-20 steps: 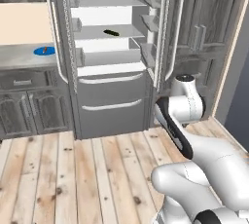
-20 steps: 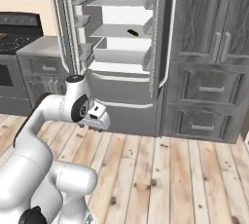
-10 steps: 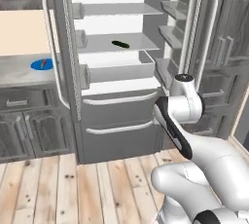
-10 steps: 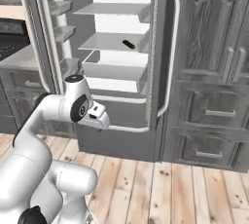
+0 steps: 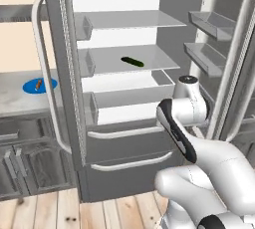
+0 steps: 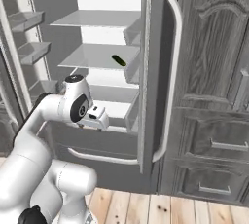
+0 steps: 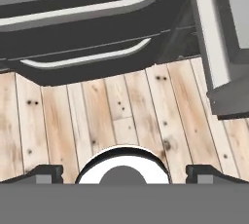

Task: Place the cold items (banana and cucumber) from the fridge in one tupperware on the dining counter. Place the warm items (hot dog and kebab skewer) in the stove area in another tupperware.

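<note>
The fridge (image 5: 124, 146) stands open right in front of me. A dark green cucumber (image 5: 132, 61) lies alone on its middle shelf, also seen from the right base view as the cucumber (image 6: 118, 60). My gripper (image 6: 99, 118) hangs at the height of the lower drawers, well below that shelf and in front of it. It points down at the wooden floor, and in the hand view the gripper (image 7: 124, 174) is open with nothing between its fingertips (image 7: 44, 173). The banana, tupperware, dining counter, hot dog and kebab skewer are out of view or cannot be made out.
Both fridge doors swing outward: the left door (image 5: 57, 73) and the right door (image 5: 229, 68) with its bins flank my arm. A blue plate (image 5: 30, 87) carrying a small brown item sits on the grey counter at left. Dark cabinets (image 6: 214, 121) stand on the right.
The whole picture has shifted: the base has driven closer to the fridge, which now looms much larger. The arm keeps the same pose and the gripper stays open.
</note>
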Tool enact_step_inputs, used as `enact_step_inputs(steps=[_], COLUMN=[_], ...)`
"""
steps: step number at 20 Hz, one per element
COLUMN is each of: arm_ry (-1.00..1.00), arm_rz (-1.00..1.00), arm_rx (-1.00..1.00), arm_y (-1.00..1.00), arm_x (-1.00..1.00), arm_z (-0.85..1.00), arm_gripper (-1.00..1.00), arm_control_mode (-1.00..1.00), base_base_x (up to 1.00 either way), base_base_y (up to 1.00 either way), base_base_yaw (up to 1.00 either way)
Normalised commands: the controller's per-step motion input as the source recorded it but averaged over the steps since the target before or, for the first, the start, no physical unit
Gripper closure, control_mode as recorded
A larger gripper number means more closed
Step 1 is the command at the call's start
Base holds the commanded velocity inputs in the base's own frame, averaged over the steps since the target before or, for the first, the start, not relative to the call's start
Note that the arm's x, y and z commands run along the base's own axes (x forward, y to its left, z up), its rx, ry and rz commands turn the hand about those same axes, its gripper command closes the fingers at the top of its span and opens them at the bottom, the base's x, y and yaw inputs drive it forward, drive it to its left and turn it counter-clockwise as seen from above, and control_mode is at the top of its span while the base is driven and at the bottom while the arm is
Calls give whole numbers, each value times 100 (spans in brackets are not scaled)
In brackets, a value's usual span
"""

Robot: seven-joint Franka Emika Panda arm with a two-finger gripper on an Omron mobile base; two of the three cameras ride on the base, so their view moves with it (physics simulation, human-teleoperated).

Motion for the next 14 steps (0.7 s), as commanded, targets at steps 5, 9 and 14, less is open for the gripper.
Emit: enact_step_inputs(steps=[5,9,14], arm_ry=[0,0,-43], arm_rz=[0,0,2], arm_rx=[0,0,-7], arm_y=[0,0,4], arm_x=[0,0,48], arm_z=[0,0,1], arm_gripper=[-100,-100,-100], arm_control_mode=[100,100,-100], base_base_x=[92,57,0], base_base_y=[20,4,0], base_base_yaw=[-6,-2,0])
